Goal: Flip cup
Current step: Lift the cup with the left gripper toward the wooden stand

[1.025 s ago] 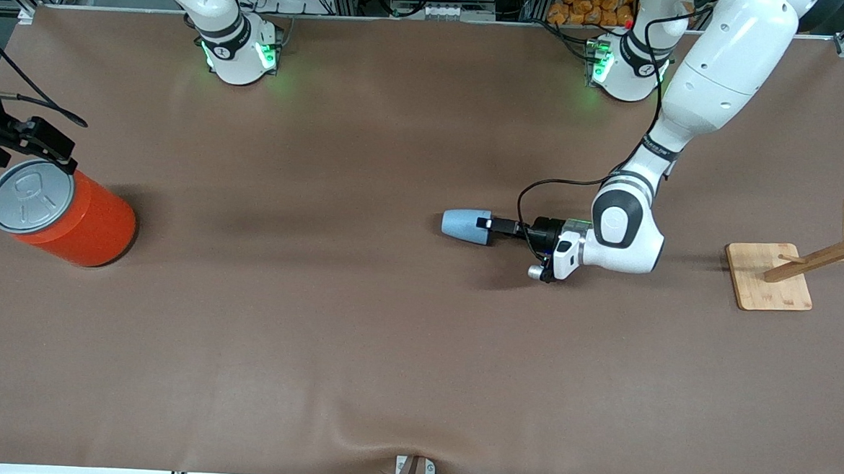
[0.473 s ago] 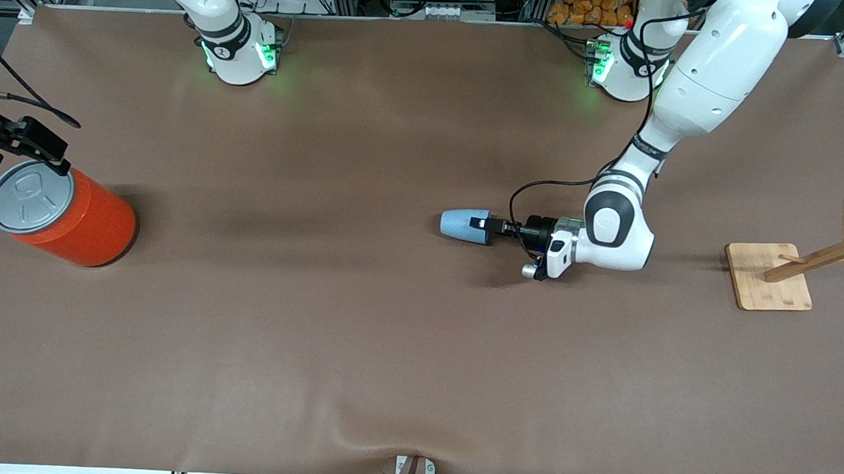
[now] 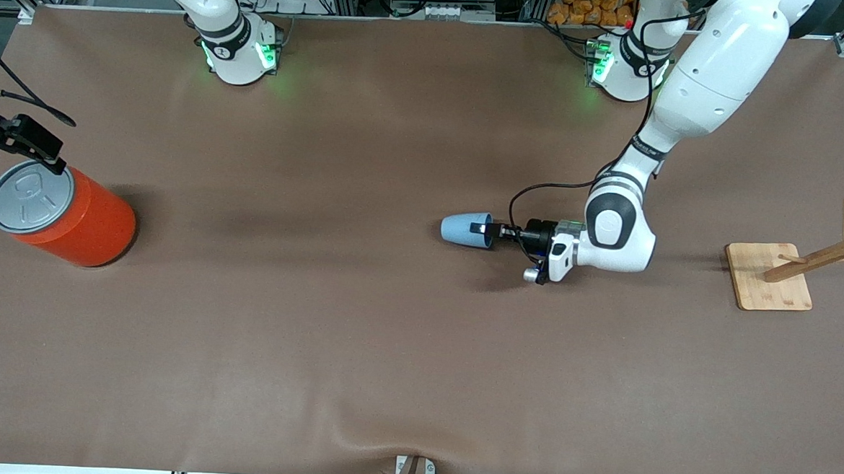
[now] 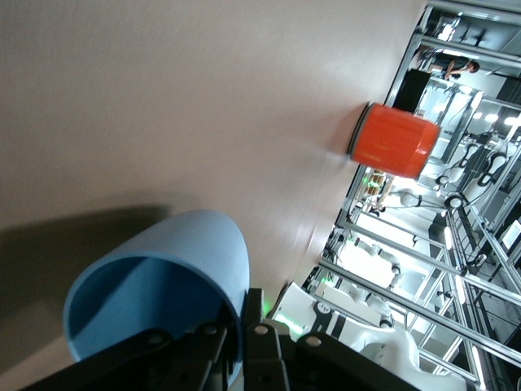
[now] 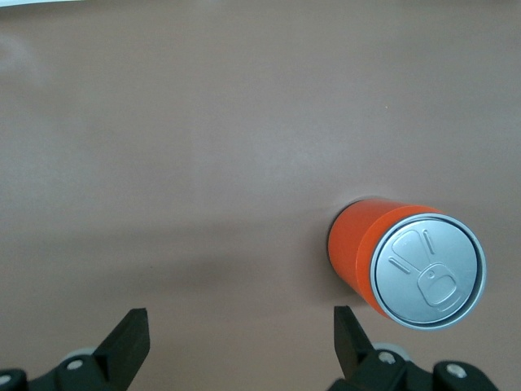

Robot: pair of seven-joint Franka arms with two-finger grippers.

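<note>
Mid-table, the small light-blue tapered plastic cup point(image 3: 466, 229) lies on its side, and the left gripper point(image 3: 485, 229) is pinched tight on its rim wall. I'd lift a touch before rotating upright so the rim doesn't slip. Right gripper point(image 5: 236, 342) waits wide open above the orange can point(image 5: 407, 265), holding nothing.

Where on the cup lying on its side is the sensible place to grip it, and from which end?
At the rim: the cup lies mouth toward the left gripper, so one finger goes inside, one outside the thin wall. That gripper is shut on it there. The right gripper waits open over the orange can.
</note>
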